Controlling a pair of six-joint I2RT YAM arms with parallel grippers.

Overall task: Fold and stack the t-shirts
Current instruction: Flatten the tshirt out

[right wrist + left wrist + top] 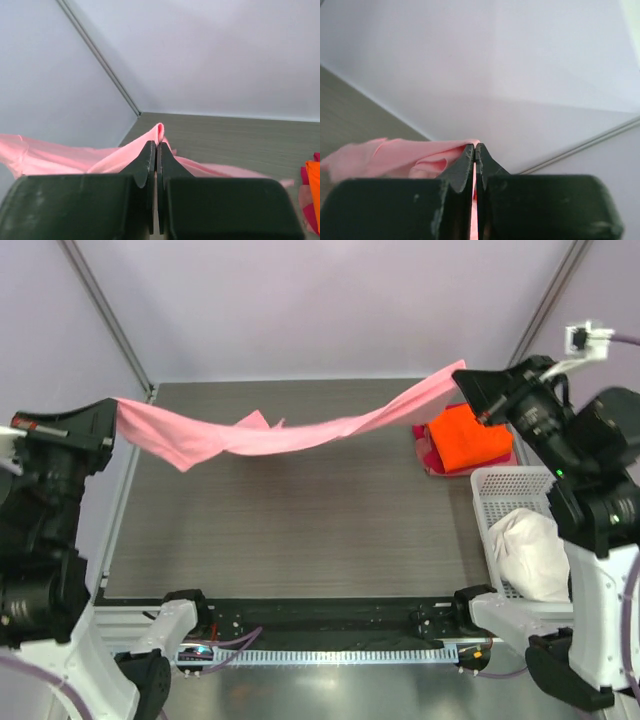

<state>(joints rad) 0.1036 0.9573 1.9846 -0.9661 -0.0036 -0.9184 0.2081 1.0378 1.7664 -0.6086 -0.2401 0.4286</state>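
A light pink t-shirt (270, 432) hangs stretched in the air above the far half of the table, twisted along its length. My left gripper (112, 412) is shut on its left end at the table's left edge; pink cloth (395, 157) shows pinched between the closed fingers (465, 165). My right gripper (462, 378) is shut on the other end at the far right, a fold of pink cloth (159, 131) poking out above its tips. A folded orange t-shirt (468, 438) lies on a magenta-red one (427, 452) at the right. A cream-white t-shirt (532, 552) lies in the basket.
A white lattice basket (500, 490) stands at the table's right edge, just near of the folded pile. The grey wood-grain table (300, 530) lies beneath the hanging shirt. Pale walls with metal posts (105, 315) close in the back corners.
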